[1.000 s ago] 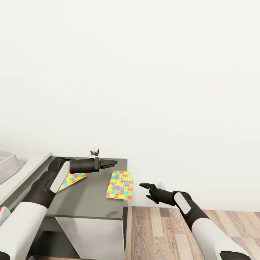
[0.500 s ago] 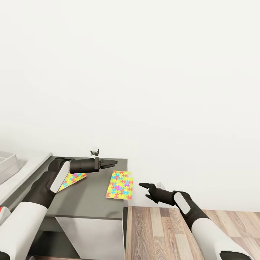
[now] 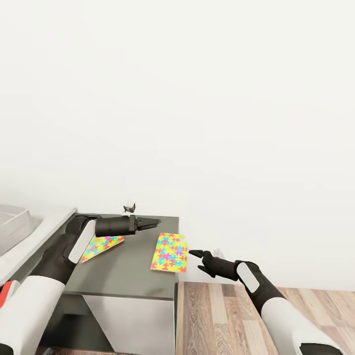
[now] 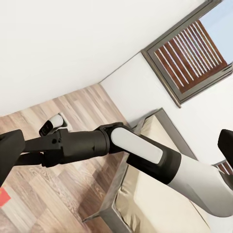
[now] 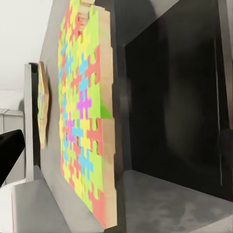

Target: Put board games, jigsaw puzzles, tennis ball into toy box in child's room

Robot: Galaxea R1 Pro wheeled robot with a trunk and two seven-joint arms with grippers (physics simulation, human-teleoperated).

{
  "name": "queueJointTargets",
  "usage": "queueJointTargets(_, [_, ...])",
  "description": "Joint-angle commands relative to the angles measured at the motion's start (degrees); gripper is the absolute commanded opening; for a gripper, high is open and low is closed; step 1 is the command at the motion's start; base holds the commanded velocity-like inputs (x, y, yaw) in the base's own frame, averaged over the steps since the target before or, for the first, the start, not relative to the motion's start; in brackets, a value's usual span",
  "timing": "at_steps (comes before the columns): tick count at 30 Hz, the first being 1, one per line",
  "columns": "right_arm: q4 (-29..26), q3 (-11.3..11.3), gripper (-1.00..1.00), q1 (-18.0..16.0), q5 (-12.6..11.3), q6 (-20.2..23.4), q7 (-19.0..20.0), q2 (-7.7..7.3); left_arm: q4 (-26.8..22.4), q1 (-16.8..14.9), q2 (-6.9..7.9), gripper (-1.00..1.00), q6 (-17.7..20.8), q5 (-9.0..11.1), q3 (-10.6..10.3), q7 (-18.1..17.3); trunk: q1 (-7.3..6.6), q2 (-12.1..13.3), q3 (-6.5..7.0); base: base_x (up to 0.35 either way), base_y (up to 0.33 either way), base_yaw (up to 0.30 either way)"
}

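Head view: left gripper [image 3: 155, 223] hovers above the table [image 3: 123, 276], fingers wide apart, holding nothing. Right gripper [image 3: 198, 261], parted, empty, hangs beside the jigsaw puzzle [image 3: 170, 253] overhanging the table's edge. Second puzzle [image 3: 101, 245] is partly hidden by the left arm.

a bright jigsaw puzzle [image 5: 85, 121] lies flat on the grey table [image 5: 53, 58], its edge jutting past the table's side (dark hollow beneath). a second jigsaw puzzle [image 5: 42, 104] lies farther along the tabletop, apart.

A plain white wall [image 3: 197, 98] rises behind wood-plank flooring [image 3: 231, 315], with a slatted window [image 4: 191, 53] nearby.
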Motion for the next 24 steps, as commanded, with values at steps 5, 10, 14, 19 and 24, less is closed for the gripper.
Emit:
queueJointTargets(5, [-0.01,-0.26,1.00,-0.03,-0.03,0.38,0.02,0.03,0.02,-0.05,0.04,1.00,0.23,0.07,-0.12,-0.13,0.00,-0.03,-0.06,0.000,0.041,0.089])
queueJointTargets(10, [-0.02,-0.26,1.00,-0.03,-0.03,0.38,0.02,0.03,0.02,-0.05,0.04,1.00,0.23,0.07,-0.13,-0.13,0.00,-0.03,-0.06,0.000,0.010,0.023])
queueJointTargets(14, [-0.03,-0.24,1.00,-0.03,-0.03,0.38,0.02,0.03,0.02,-0.05,0.04,1.00,0.23,0.07,-0.13,-0.13,0.00,-0.03,-0.06,0.000,0.003,0.006])
queueJointTargets(19, [-0.03,-0.23,1.00,-0.03,-0.03,0.38,0.02,0.04,0.02,-0.05,0.04,1.00,0.23,0.07,-0.13,-0.13,0.00,-0.03,-0.06,0.000,0.001,0.003])
queueJointTargets(24, [-0.03,-0.23,1.00,-0.03,-0.03,0.38,0.02,0.03,0.02,-0.05,0.01,1.00,0.23,0.07,-0.12,-0.13,0.00,-0.03,-0.06,0.000,0.000,0.058])
